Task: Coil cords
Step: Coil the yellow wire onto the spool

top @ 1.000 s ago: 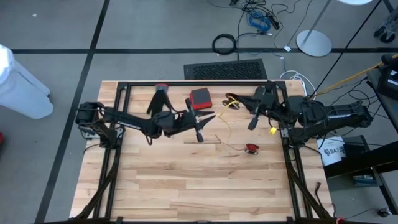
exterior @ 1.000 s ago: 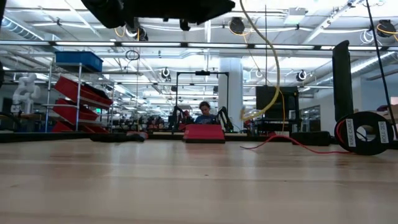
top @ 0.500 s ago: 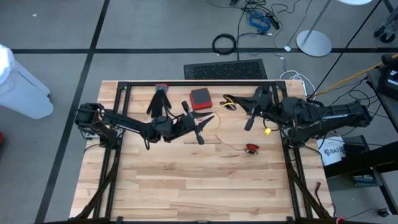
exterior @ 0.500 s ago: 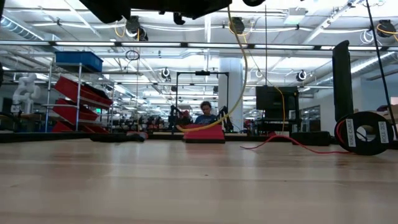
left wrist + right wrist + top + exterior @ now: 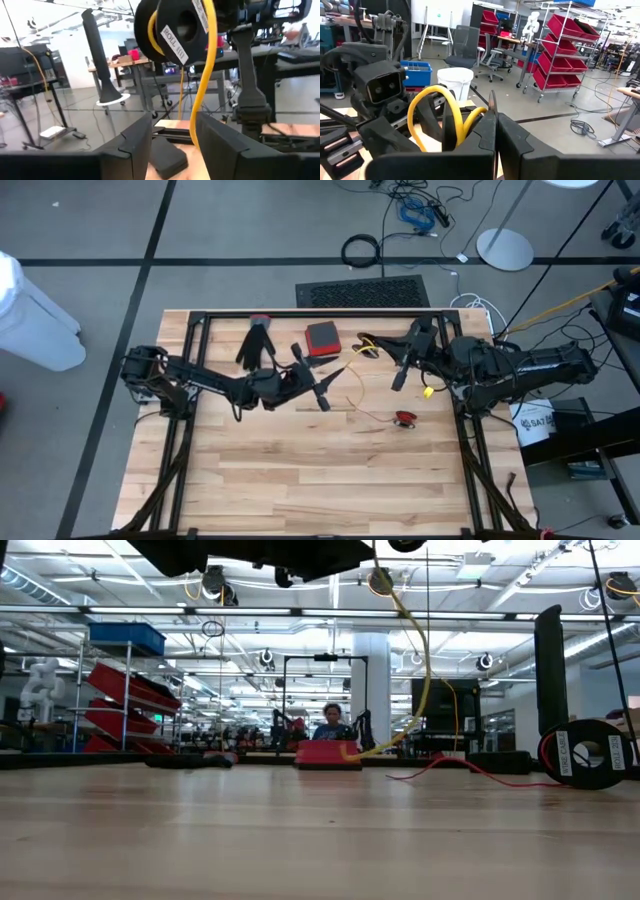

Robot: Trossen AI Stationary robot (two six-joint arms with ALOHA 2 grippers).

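- Between the left gripper's [image 5: 172,145] parted, released fingers hangs the yellow cord [image 5: 204,90]; the clenched right gripper [image 5: 495,135] pinches its loops.
- Mid-coiling; next probably regrasp and wrap another loop.

Low view: both arms cut off by the top edge, right gripper out of frame. Yellow cord [image 5: 421,660] ran out the top too. Left wrist view: yellow cord's lower end hidden behind the fingers [image 5: 220,142]. Small red-tipped piece [image 5: 404,418] too small to make out.

My fingers [image 5: 492,131] are pinching together on the yellow cord [image 5: 436,111], which is looping up before the left arm [image 5: 375,100].
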